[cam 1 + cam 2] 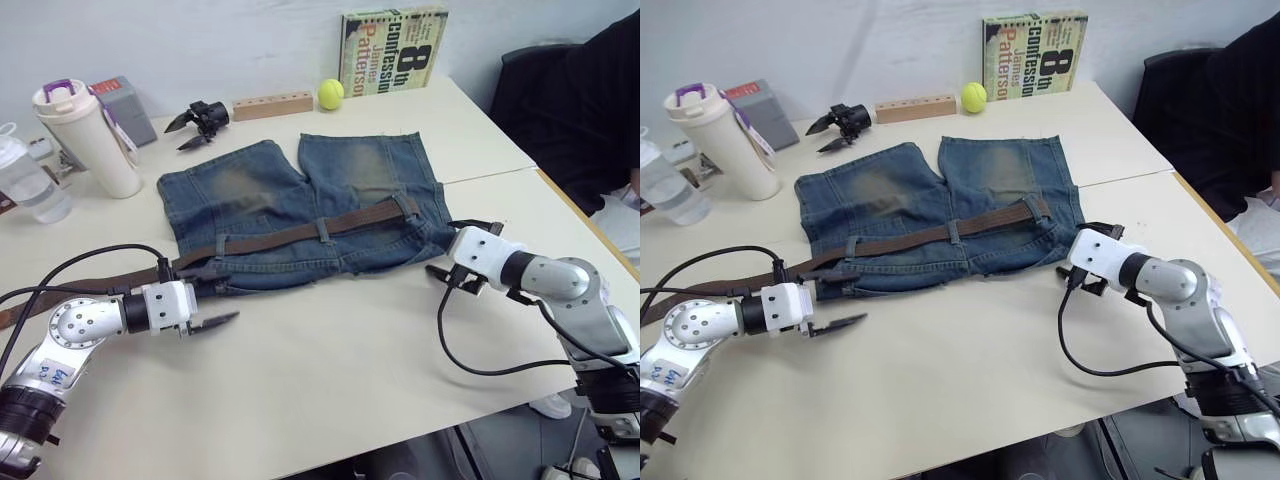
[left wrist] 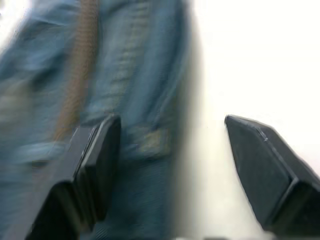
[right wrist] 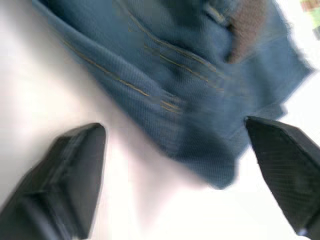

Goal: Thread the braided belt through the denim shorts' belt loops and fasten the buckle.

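The denim shorts point(image 1: 300, 195) lie flat in the middle of the table, waistband towards me. The braided belt point(image 1: 290, 237) runs along the waistband under a belt loop point(image 1: 322, 228) and trails left over the table point(image 1: 330, 400) past my left arm. I cannot make out the buckle. My left gripper point(image 1: 212, 305) is open at the shorts' left waistband corner, just above the table. In the left wrist view the shorts point(image 2: 140, 75) and belt point(image 2: 80, 65) lie ahead of its fingers point(image 2: 100, 165). My right gripper point(image 1: 452, 250) is open at the shorts' right corner point(image 3: 175, 60).
Along the far edge stand a white tumbler point(image 1: 85, 140), a clear bottle point(image 1: 25, 185), a grey box point(image 1: 125, 103), a black gripper part point(image 1: 200, 120), a wooden block point(image 1: 272, 105), a yellow ball point(image 1: 331, 93) and a book point(image 1: 393, 50). A person in black point(image 1: 600, 100) sits at the right.
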